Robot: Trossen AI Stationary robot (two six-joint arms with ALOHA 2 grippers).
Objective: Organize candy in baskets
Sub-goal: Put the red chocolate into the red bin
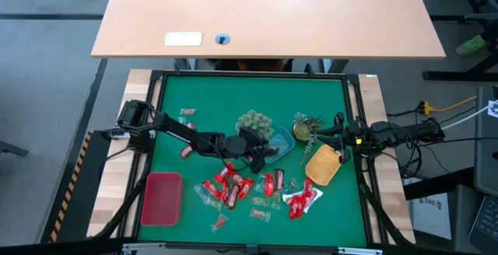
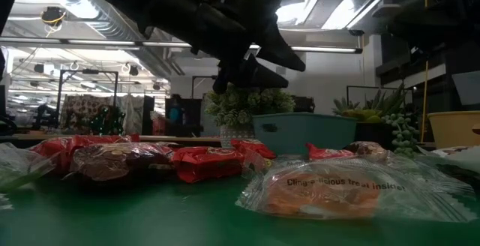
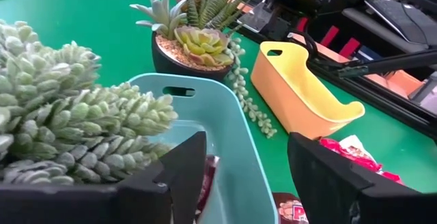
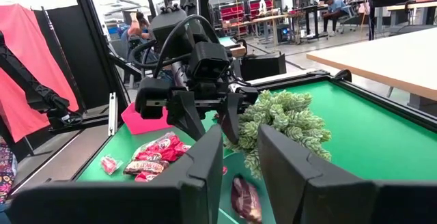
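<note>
The candy (image 1: 237,186) lay mostly in a loose heap of red wrappers on the green table (image 1: 210,103), just below and behind your left gripper (image 1: 267,155). One dark brown candy (image 4: 246,198) already sat inside the pale blue basket (image 3: 235,162), right under that gripper's spread, empty fingers (image 3: 179,173). You had let go; nothing was pinched between them. A fuzzy pale green plant (image 3: 61,108) stood beside the gripper, touching the blue basket's rim. A spiky succulent in a dark pot (image 3: 194,43) stood past the basket, and the yellow basket (image 3: 300,91) lay farther off, near your right gripper (image 1: 340,136). That one waited at the table's edge with its fingers partly apart and nothing visible between them. The red basket (image 1: 161,198) sat far from your left gripper, beside the candy heap. A clear wrapped treat (image 2: 345,190) lay close to the low camera.
</note>
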